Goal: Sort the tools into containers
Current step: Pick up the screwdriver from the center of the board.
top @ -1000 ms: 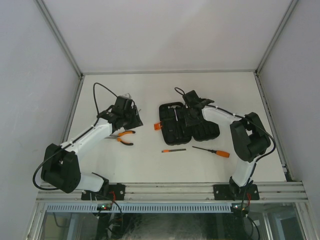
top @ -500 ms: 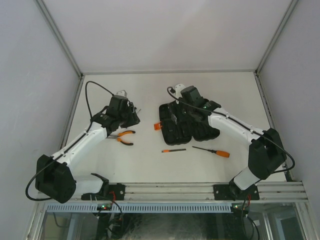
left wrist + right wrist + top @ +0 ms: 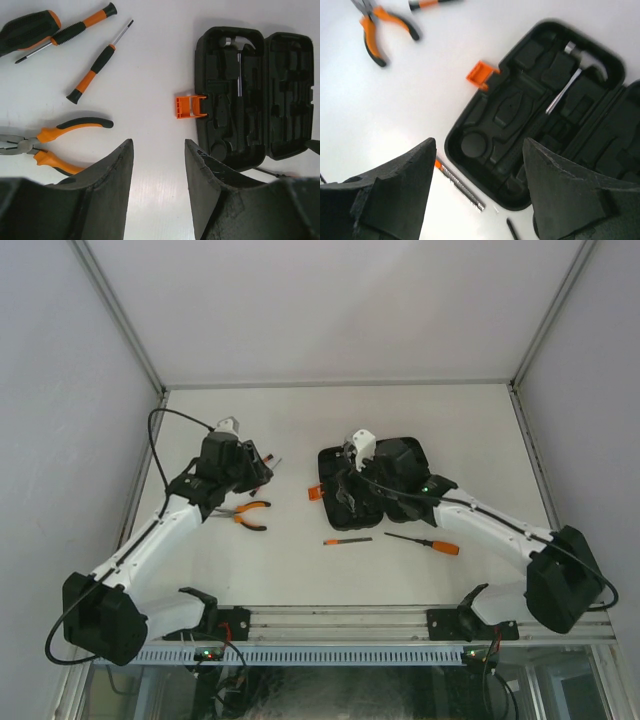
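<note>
case [image 3: 292, 90]: black, open flat, orange latch | hammer [image 3: 239, 75]: seated in case slot | pliers [image 3: 70, 127]: orange-handled, lying left of case | screwdrivers [image 3: 100, 62]: loose, beside pliers

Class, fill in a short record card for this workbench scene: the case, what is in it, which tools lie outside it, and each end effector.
Case: black tool case, lying open, orange latch on its side
Inside the case: hammer
Outside the case: orange-handled pliers, screwdrivers
Left end effector: open, empty, above the gap between pliers and case
Right end effector: open, empty, over the case's edge
</note>
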